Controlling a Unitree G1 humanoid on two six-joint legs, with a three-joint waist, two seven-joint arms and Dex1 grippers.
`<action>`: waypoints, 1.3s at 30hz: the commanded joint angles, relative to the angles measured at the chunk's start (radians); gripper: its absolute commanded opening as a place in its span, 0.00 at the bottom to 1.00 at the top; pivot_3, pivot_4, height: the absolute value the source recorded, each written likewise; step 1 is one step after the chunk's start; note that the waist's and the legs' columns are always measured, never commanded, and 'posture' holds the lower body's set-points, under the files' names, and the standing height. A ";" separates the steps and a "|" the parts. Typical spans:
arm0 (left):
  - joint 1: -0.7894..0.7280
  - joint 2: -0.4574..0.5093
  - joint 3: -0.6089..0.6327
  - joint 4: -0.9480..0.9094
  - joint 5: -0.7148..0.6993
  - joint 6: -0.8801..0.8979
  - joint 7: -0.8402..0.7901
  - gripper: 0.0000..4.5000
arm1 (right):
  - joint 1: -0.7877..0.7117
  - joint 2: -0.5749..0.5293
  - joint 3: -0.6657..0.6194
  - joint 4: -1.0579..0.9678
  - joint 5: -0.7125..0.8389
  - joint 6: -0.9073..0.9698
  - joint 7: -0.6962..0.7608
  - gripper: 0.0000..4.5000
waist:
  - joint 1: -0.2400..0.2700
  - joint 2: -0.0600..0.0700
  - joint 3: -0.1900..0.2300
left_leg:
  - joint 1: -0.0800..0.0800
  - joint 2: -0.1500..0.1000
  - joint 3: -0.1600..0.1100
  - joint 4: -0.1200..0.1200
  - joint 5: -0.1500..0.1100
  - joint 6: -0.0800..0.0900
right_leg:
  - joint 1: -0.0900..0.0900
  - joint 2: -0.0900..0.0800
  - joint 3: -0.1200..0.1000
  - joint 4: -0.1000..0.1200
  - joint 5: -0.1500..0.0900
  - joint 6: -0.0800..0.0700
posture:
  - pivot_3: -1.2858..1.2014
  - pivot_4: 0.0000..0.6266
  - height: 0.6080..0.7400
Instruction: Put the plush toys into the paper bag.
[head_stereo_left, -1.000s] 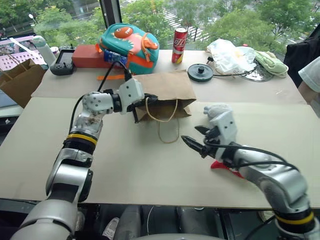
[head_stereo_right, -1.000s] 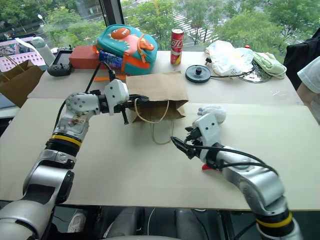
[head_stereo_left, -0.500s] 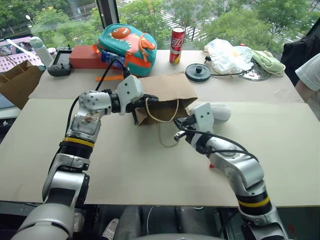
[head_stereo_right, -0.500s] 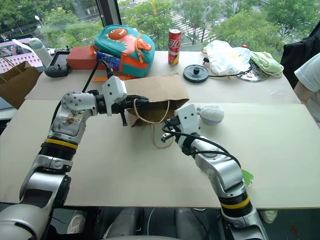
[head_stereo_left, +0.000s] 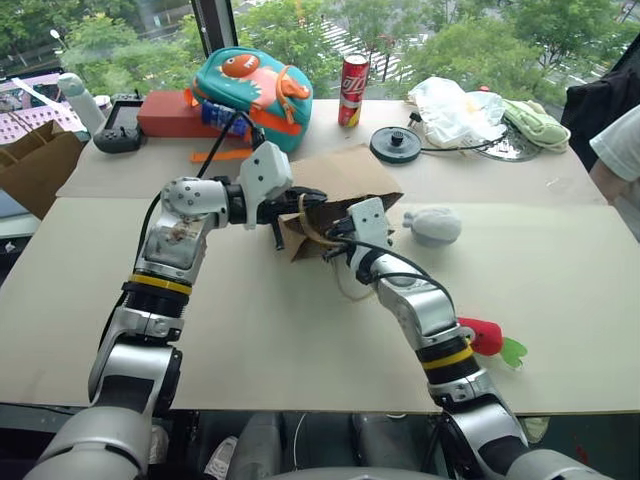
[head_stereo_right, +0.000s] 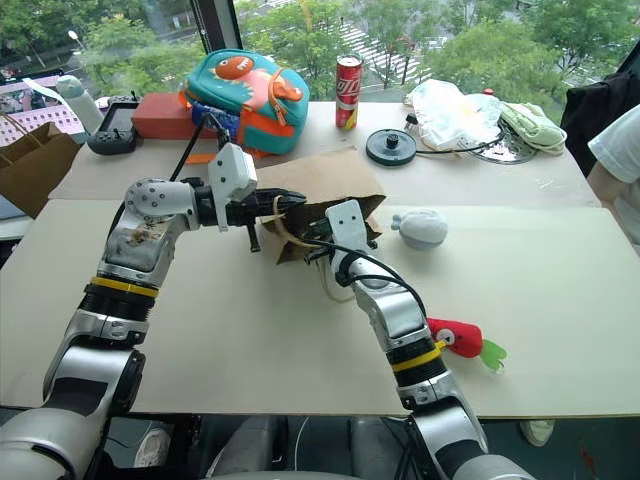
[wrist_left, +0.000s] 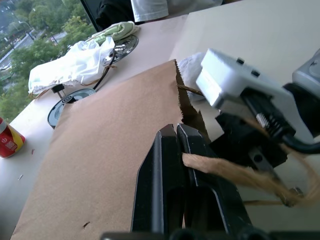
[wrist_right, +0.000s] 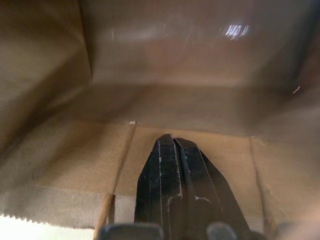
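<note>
My left arm reaches in from nine o'clock, its end effector (wrist_left: 175, 131) pinched tight on the paper bag's cord handle (wrist_left: 220, 170), holding the mouth up off the desk (head_stereo_left: 250, 330). My right arm stretches forward from five o'clock, wrist near level, its end effector (wrist_right: 172, 140) closed flat on nothing and poked inside the paper bag (head_stereo_left: 345, 185); brown paper walls all round it, no toy seen within. The bag lies on its side at centre, mouth toward me. Grey-blue plush toy (head_stereo_left: 433, 225) lies on the desk at three o'clock of the bag, apart from it. Red chili plush toy (head_stereo_left: 485, 338) lies at five o'clock, beside my right forearm.
</note>
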 joint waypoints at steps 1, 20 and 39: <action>-0.052 0.019 0.052 -0.007 -0.041 0.022 -0.005 0.00 | -0.002 -0.003 -0.017 -0.024 -0.022 0.004 0.019 0.00 | -0.001 0.000 0.000 | 0.000 0.000 0.000 0.000 0.000 0.000 | 0.000 0.000 0.000 0.000 0.000 0.000 | 0.52 0.24 0.95; -0.082 0.007 0.070 0.043 -0.033 0.028 0.020 0.00 | 0.052 0.017 -0.026 -0.141 -0.056 0.080 0.051 0.00 | -0.002 0.000 0.000 | 0.001 0.000 0.000 0.000 0.000 0.000 | 0.000 0.000 0.000 0.000 0.000 0.000 | 0.52 0.24 0.95; -0.066 -0.010 0.078 0.032 -0.037 0.058 0.030 0.00 | 0.135 -0.329 -0.370 -0.548 0.130 0.384 0.113 0.32 | -0.001 0.000 0.000 | 0.002 -0.001 -0.002 0.000 0.001 0.000 | 0.001 0.001 0.000 -0.002 0.000 0.000 | 0.52 0.24 0.95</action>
